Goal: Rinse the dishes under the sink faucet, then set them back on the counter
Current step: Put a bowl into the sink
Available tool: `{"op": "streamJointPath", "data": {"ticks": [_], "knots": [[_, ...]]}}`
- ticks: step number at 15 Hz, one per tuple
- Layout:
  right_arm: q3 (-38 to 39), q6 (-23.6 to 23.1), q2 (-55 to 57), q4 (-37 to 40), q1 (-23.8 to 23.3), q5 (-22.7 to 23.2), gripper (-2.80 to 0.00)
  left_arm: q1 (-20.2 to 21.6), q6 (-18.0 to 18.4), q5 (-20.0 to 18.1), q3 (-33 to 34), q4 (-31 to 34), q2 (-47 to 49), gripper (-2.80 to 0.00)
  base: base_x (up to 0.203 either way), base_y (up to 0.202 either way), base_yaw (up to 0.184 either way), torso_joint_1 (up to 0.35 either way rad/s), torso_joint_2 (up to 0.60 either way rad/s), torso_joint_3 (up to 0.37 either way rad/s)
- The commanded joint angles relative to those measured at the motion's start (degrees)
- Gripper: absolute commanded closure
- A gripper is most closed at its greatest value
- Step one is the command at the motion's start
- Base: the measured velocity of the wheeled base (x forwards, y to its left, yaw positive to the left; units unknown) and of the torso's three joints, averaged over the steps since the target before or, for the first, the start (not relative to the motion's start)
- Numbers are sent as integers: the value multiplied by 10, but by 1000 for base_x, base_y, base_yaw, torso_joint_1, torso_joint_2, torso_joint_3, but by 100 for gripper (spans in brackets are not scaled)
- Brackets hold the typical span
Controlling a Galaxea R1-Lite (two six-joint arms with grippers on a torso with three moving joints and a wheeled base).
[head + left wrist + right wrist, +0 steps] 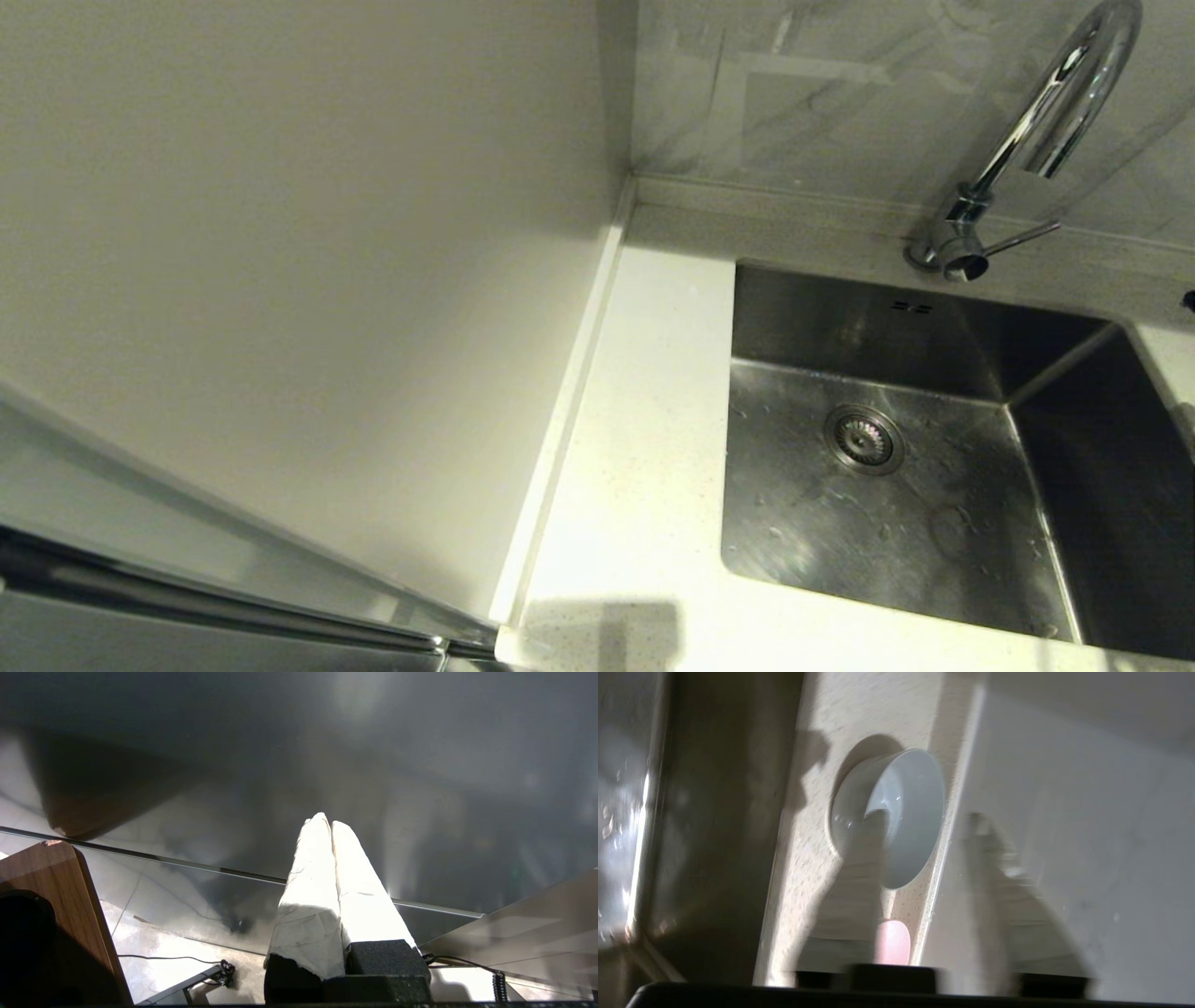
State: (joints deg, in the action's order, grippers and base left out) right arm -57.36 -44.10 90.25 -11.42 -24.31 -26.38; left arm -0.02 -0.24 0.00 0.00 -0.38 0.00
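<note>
Spreading wide, the right pincer [924, 826] hangs over a white mug [896, 816] on the bench [808, 868]. One finger [859, 868] lies across the mug's rim, the other [994, 868] stands apart beside it; whether the first touches the mug cannot be told. The mug stands on the speckled strip between the sink wall and the raised edge strip, water drops on its side. A pale pink object [893, 942] shows just near it, partly hidden. The left pincer [331, 826] is pressed together, holding nothing, parked in front of a glossy dark panel beside a wooden panel [56, 896]. In the head view the sink [896, 504] is wet, strainer [864, 439] in its floor, faucet [1027, 140] arching above.
</note>
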Motion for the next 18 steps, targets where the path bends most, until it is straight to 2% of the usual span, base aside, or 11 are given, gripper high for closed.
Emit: {"op": "streamJointPath", "data": {"ticks": [1,4,6,11,18], "knots": [[8,-15,-7,19,0,9,-280,0,0,0,2,-1,0,0,0,0,0,0,0,0],[-14,-24,-12,98,-1,15,-280,0,0,0,2,0,0,0,0,0,0,0,0,0],[-34,-48,-7,128,-4,14,-280,0,0,0,2,0,0,0,0,0,0,0,0,0],[-41,-96,-2,128,-9,15,-280,0,0,0,2,0,0,0,0,0,0,0,0,0],[-52,-96,38,140,-9,30,-280,0,0,0,2,0,0,0,0,0,0,0,0,0]]}}
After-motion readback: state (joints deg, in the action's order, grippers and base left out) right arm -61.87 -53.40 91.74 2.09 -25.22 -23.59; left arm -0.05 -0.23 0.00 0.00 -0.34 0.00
